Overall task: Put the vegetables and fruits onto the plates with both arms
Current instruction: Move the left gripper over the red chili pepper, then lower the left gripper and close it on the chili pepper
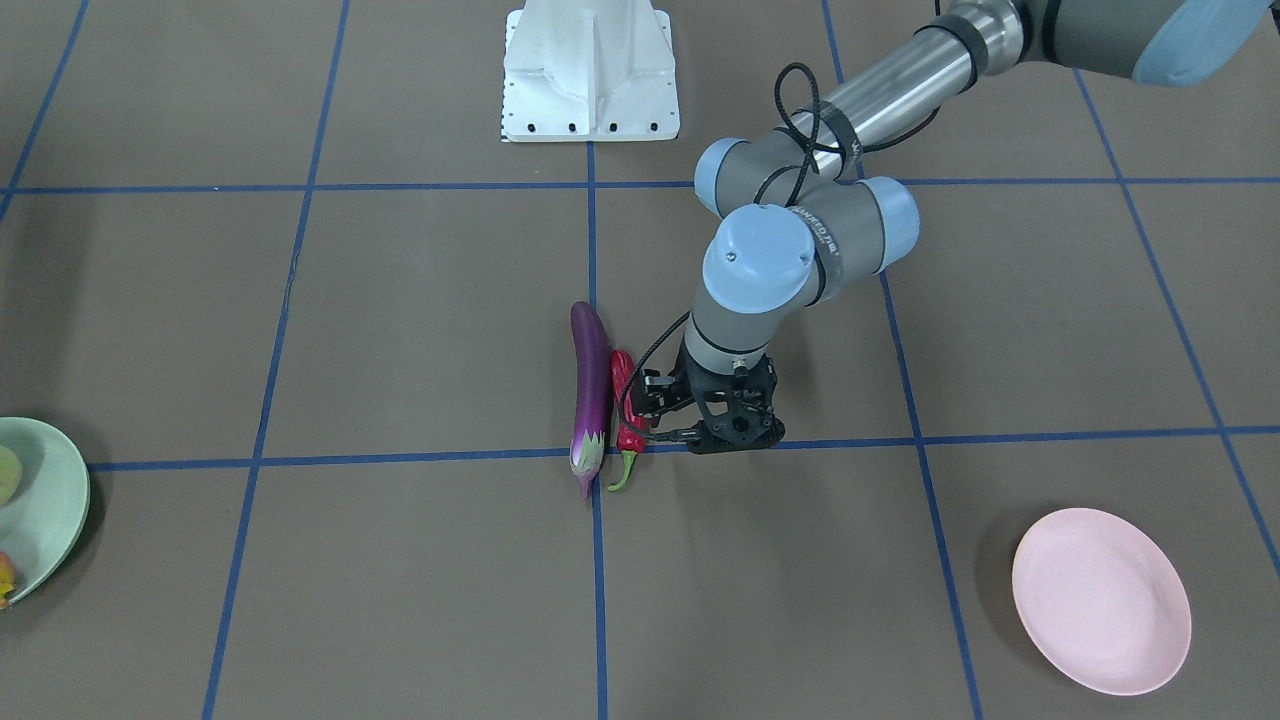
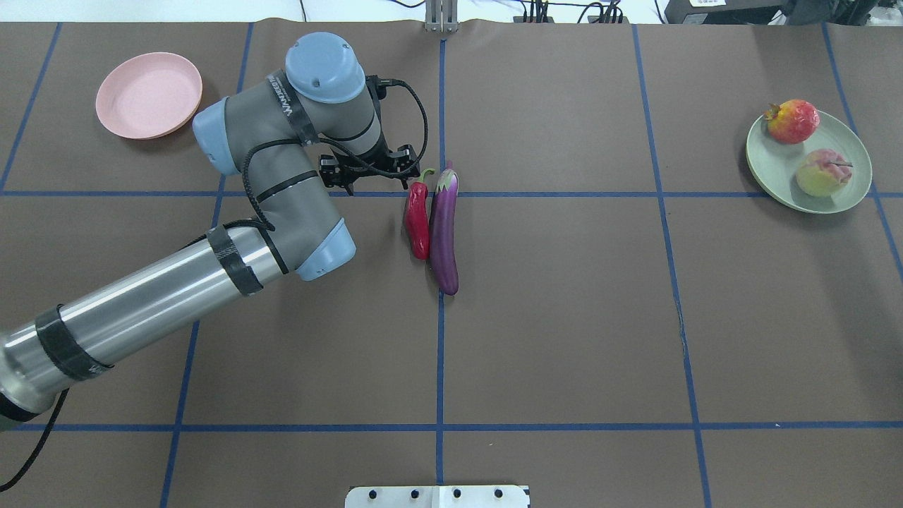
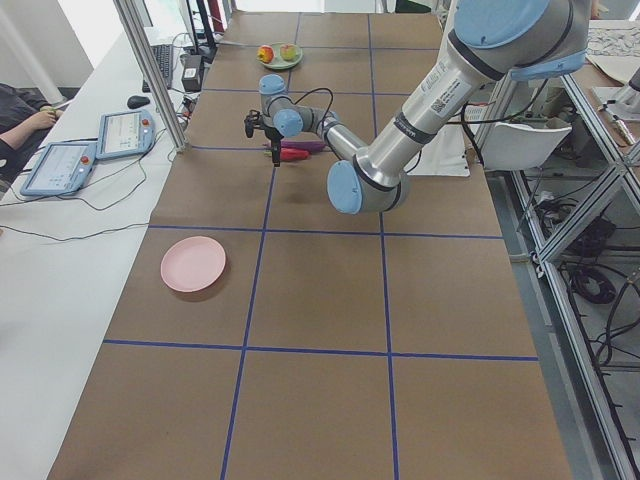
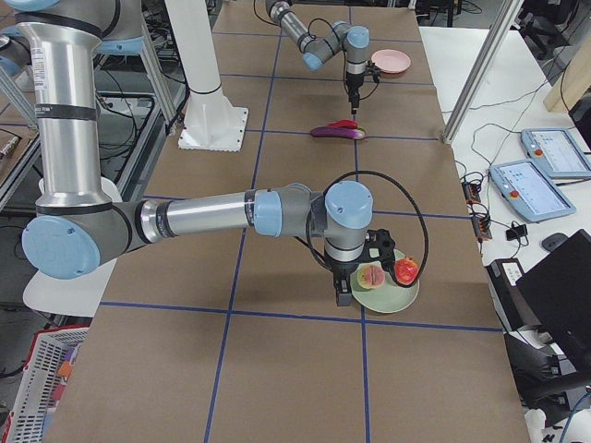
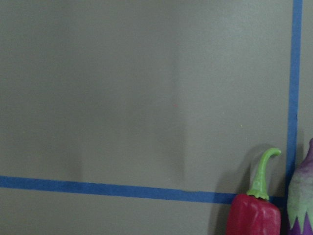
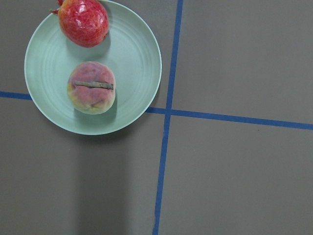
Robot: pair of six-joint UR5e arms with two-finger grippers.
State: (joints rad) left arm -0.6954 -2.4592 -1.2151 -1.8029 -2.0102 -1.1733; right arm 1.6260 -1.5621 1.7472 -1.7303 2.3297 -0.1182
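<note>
The purple eggplant and the red chili lie side by side, touching, at the table's middle. My left gripper hangs low, pointing down, just to the left of the chili's stem end; its jaws look open and empty. The left wrist view shows the chili and the eggplant at its lower right. The peach and the pomegranate-like fruit sit on the green plate. The pink plate is empty, far left. My right gripper hangs beside the green plate; it is open and empty.
The white pedestal base stands at the robot's edge of the table. Blue tape lines grid the brown surface. Tablets and a metal post stand along the far side bench, where an operator's arm shows.
</note>
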